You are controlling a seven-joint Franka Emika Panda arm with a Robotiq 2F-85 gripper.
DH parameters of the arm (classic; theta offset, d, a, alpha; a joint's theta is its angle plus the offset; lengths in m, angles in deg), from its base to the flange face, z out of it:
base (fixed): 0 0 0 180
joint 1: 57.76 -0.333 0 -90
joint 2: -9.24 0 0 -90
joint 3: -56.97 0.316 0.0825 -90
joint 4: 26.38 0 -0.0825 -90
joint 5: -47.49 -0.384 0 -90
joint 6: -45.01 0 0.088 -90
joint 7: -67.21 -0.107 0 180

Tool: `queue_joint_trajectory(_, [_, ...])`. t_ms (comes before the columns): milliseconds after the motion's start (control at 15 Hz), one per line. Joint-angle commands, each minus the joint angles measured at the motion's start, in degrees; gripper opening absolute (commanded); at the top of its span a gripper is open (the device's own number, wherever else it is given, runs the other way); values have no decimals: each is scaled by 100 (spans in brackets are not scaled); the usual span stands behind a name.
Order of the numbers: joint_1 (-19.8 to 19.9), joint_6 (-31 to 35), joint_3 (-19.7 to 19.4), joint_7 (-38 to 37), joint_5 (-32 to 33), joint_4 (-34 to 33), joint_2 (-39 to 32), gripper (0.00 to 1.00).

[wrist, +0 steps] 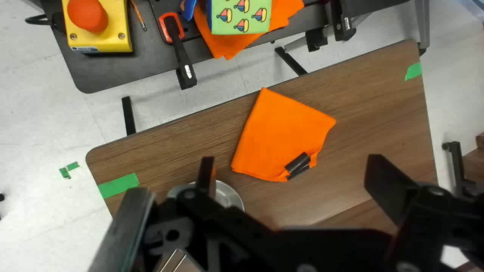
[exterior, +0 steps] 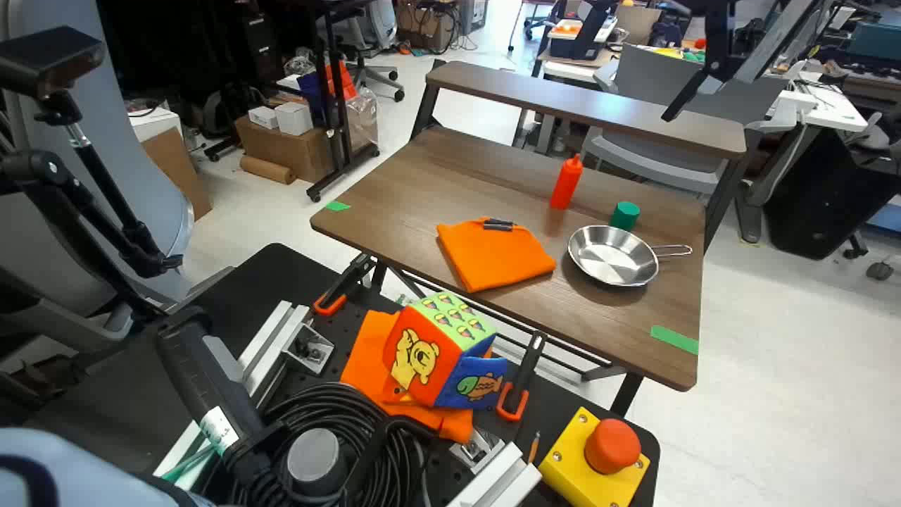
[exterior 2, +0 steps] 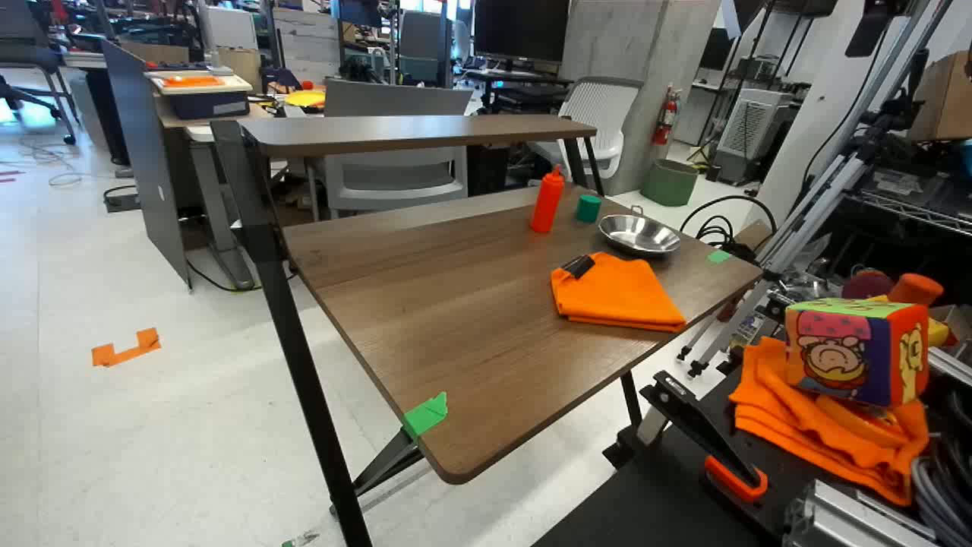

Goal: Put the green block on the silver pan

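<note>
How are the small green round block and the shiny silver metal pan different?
The small green cylinder-shaped block is much narrower than the round silver metal pan. The pan is shiny and silver; the block is plain green. The pan has a thin handle; the block shows none. Both rest on the brown wood-grain table.

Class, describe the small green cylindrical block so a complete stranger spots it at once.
Find the brown wood-grain table with a raised shelf. On it, near the round silver metal pan and the red-orange squeeze bottle, stands the small green cylindrical block. It is shorter than the bottle and, unlike the flat green tape strips, chunky.
</note>
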Motion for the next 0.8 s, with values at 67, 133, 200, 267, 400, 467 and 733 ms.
queue_joint_trajectory(67, [152,-15,144,24,-27,-12,-10,100])
queue_joint_trajectory(133, [152,-15,144,25,-27,-12,-10,100])
queue_joint_trajectory(200, [152,-15,144,24,-27,-12,-10,100])
queue_joint_trajectory(267, [152,-15,144,25,-27,-12,-10,100])
queue_joint_trajectory(400, [152,-15,144,25,-27,-12,-10,100])
queue_joint_trajectory(467, [152,-15,144,25,-27,-12,-10,100])
queue_joint_trajectory(733, [127,65,147,-177,-507,-783,-699,100])
